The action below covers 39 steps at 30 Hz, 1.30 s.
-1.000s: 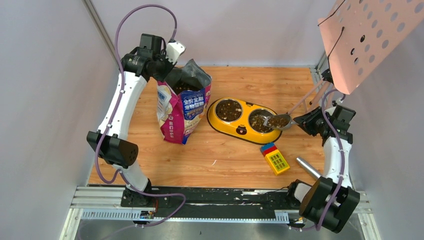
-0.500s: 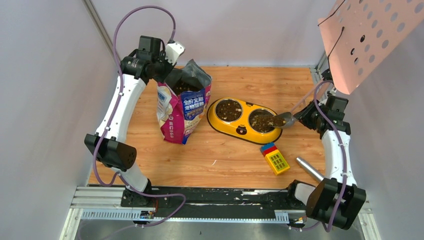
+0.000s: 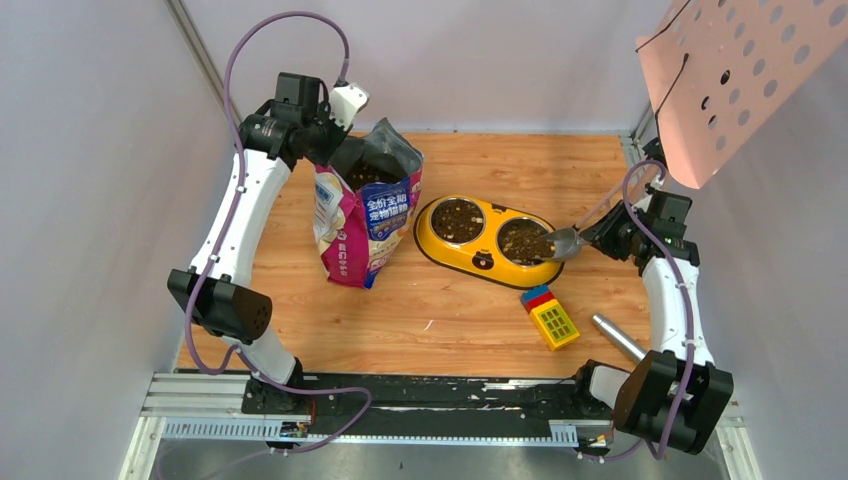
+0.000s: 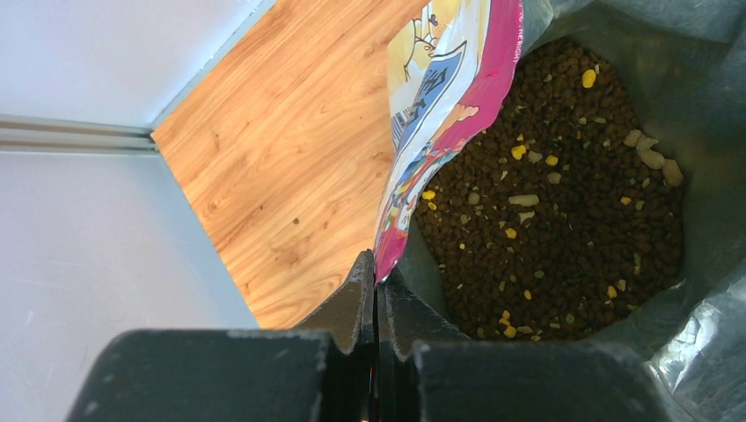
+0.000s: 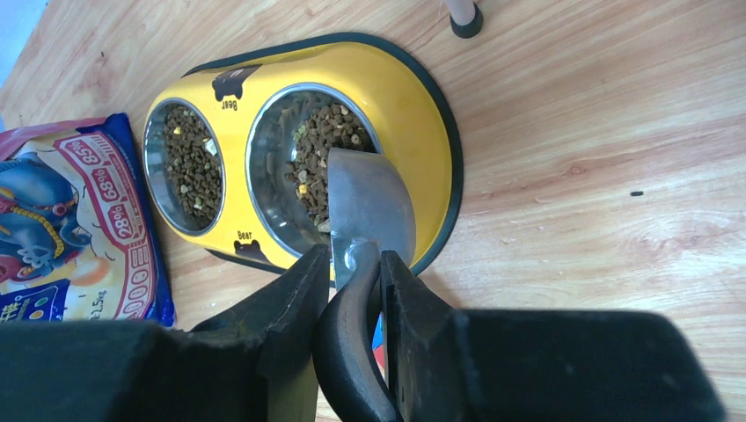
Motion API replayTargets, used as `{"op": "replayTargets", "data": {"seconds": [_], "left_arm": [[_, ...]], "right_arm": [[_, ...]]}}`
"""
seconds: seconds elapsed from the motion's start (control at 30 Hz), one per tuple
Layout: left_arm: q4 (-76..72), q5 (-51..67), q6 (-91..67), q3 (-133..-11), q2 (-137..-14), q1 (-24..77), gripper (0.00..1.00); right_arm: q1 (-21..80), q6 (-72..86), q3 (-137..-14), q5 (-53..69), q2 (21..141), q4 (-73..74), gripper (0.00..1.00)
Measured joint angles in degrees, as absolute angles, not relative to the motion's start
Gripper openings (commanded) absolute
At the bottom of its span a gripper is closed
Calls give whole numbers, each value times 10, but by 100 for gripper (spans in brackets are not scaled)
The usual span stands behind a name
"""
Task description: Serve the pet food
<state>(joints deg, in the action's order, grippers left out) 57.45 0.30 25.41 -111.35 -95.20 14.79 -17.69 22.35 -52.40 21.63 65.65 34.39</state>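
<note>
Over the right bowl of the feeder (image 3: 480,262), we note the right gripper (image 5: 356,264) clamped on the handle of the scoop (image 5: 371,204), which is tipped mouth-down against the kibble (image 5: 318,149) heaped there. The left bowl holds kibble too, and more fills the bag (image 3: 365,215), whose rim the left gripper (image 4: 376,274) pinches, fingers pressed together on the foil. We judge this the pour, near its end; next we must lift the scoop clear of the rim without dragging pellets out, then level it for another load or set it down.
</note>
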Motion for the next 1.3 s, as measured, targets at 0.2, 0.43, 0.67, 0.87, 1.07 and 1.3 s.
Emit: {"op": "replayTargets", "data": {"seconds": [0.2, 0.43, 0.67, 0.87, 1.07, 1.3], "left_arm": [[574, 11, 248, -1114, -952, 147, 0], [574, 17, 241, -1114, -952, 146, 0], [574, 20, 234, -1114, -952, 146, 0], [574, 25, 233, -1114, -952, 146, 0], [578, 29, 233, -1121, -958, 146, 0], [586, 34, 233, -1134, -968, 146, 0]], "right_arm": [[-177, 233, -505, 260, 656, 343, 0], [-176, 267, -487, 284, 672, 317, 0], [-165, 239, -496, 277, 674, 318, 0], [-144, 171, -503, 262, 651, 326, 0], [-89, 100, -507, 227, 617, 329, 0], [-25, 47, -519, 190, 622, 323, 0]]}}
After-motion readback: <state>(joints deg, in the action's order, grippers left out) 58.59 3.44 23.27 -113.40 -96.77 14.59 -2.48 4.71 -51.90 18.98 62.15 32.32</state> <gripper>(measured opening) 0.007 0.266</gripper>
